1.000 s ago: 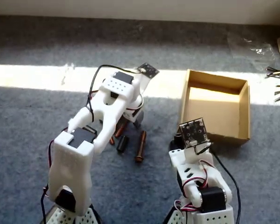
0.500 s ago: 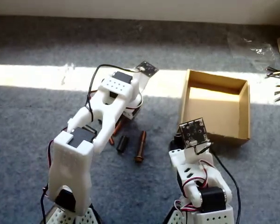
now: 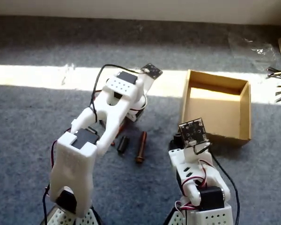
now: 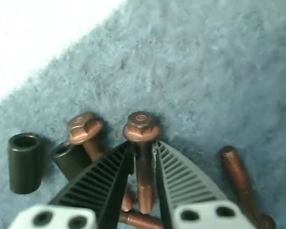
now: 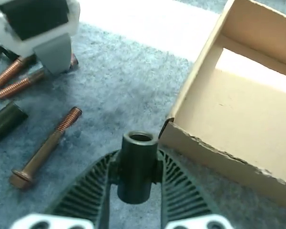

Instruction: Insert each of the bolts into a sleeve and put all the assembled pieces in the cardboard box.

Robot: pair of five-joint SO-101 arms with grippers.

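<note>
Our left gripper has its jaws pinched on the shank of 1 bolt, the head poking out just past the fingertips. We judge this grip along the shank keeps the round bolt from rolling between the pads. The gripper sits low over the pile on the carpet, left of centre, where a second bolt touches a second sleeve and a loose sleeve lies just beside them.

Our right gripper clamps a sleeve around its middle, with the open mouth pointing away from the wrist. We judge it offers the bore for the bolt. It hangs near the near-left corner of the box, which keeps the later drop short. The box lies to the right, and we judge no pair is in it yet. 1 loose bolt lies between the arms
</note>
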